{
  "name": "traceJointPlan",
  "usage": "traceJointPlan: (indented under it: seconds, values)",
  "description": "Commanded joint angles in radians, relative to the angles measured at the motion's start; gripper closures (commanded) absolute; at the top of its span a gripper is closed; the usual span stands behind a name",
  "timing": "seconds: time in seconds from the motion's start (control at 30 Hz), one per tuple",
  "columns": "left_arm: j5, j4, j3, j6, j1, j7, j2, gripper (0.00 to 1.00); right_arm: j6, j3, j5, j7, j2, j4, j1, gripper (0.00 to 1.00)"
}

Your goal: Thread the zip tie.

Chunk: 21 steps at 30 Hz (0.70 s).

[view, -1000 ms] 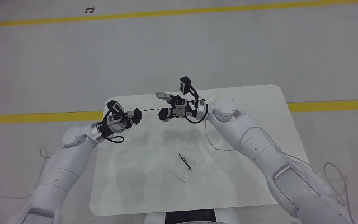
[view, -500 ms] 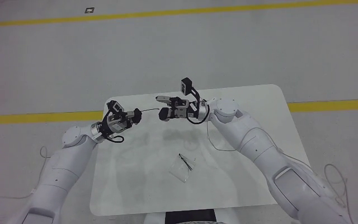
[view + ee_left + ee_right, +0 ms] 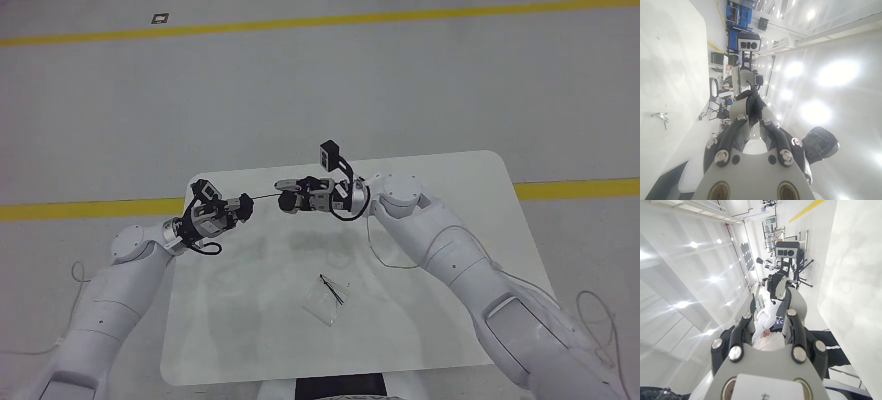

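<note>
White table (image 3: 450,300) — plastic bag (image 3: 322,306), ties (image 3: 332,289)

Top view: mounted above the arms, well back, looking steeply down on the whole white rounded-corner table (image 3: 450,300).

Left wrist view: close behind the left gripper (image 3: 753,102), facing the right gripper (image 3: 773,297).

Right wrist view: the reverse.

All three views share both grippers and the table.

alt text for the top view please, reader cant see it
The left gripper pinches one end of a thin black zip tie above a white table, its free end pointing at the open right gripper facing it. A small clear bag holding dark strips lies on the table nearer the robot.
</note>
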Motion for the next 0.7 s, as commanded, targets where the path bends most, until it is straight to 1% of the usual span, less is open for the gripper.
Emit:
traceJointPlan:
  seconds: [0.0, 0.13, 0.27, 0.33, 0.43, 0.6, 0.67]
  values:
    - [0.000, 0.000, 0.000, 0.000, 0.000, 0.000, 0.000, 1.00, 0.003, 0.000, -0.006, 0.004, -0.002, 0.005, 0.000, 0.69]
    - [0.000, 0.000, 0.000, 0.000, 0.000, 0.000, 0.000, 1.00, 0.009, 0.004, -0.016, 0.003, -0.004, 0.008, 0.001, 0.72]
    - [0.000, 0.000, 0.000, 0.000, 0.000, 0.000, 0.000, 1.00, 0.013, 0.009, -0.025, 0.006, -0.006, 0.008, -0.001, 0.78]
    - [0.000, 0.000, 0.000, 0.000, 0.000, 0.000, 0.000, 1.00, 0.014, 0.012, -0.029, 0.008, -0.006, 0.007, -0.002, 0.78]
    - [0.000, 0.000, 0.000, 0.000, 0.000, 0.000, 0.000, 1.00, 0.013, 0.020, -0.033, 0.013, -0.006, 0.001, -0.005, 0.85]
    - [0.000, 0.000, 0.000, 0.000, 0.000, 0.000, 0.000, 1.00, 0.016, 0.029, -0.046, 0.022, -0.004, -0.011, -0.013, 0.83]
    - [0.000, 0.000, 0.000, 0.000, 0.000, 0.000, 0.000, 1.00, 0.016, 0.035, -0.049, 0.020, -0.003, -0.012, -0.018, 0.84]
